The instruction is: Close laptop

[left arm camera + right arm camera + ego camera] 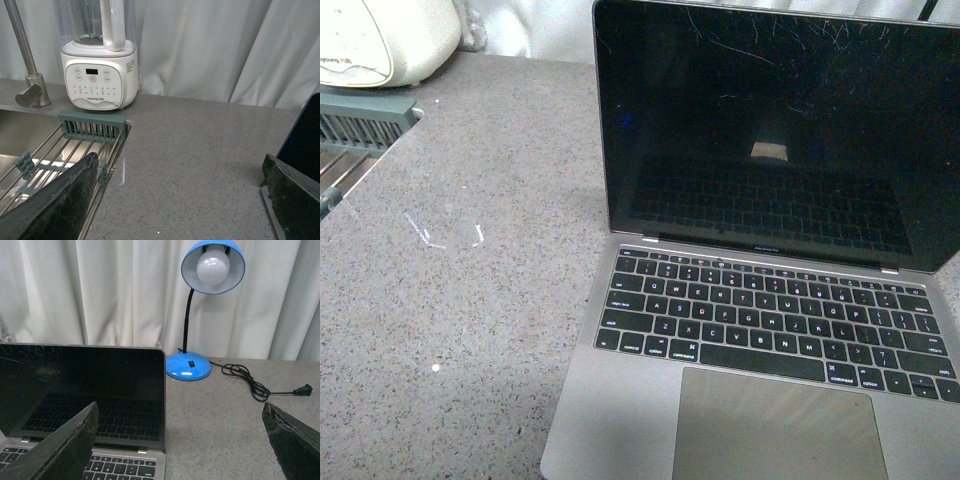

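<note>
The laptop stands open on the grey speckled counter at the right of the front view, its scratched black screen upright and dark, black keys and large trackpad toward me. Neither gripper shows in the front view. My left gripper is open over bare counter, with the laptop's screen edge just beyond one finger. My right gripper is open, in front of the laptop on the keyboard side; the laptop's screen and some keys lie by one finger, bare counter by the other.
A sink with a wire rack and faucet lies left of the laptop. A white blender base stands at the back by the curtain. A blue desk lamp and its black cord sit right of the laptop.
</note>
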You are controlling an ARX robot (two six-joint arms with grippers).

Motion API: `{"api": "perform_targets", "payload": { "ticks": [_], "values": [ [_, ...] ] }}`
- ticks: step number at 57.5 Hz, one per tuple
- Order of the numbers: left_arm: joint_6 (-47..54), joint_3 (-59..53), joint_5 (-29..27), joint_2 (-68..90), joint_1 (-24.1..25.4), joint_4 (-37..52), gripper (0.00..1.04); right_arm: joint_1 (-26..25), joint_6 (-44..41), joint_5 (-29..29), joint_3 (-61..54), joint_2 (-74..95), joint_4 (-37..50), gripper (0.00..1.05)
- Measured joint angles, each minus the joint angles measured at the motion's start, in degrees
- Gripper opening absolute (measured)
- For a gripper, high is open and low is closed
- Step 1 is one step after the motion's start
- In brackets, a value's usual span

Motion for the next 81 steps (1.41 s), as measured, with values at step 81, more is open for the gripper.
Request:
{"api": "perform_targets", "payload": {
  "ticks": [81],
  "values": [
    [0.0, 0.0, 0.0, 0.0, 0.0, 0.0, 0.98, 0.0, 0.0, 0.0, 0.0, 0.0, 0.0, 0.96]
  ]
}}
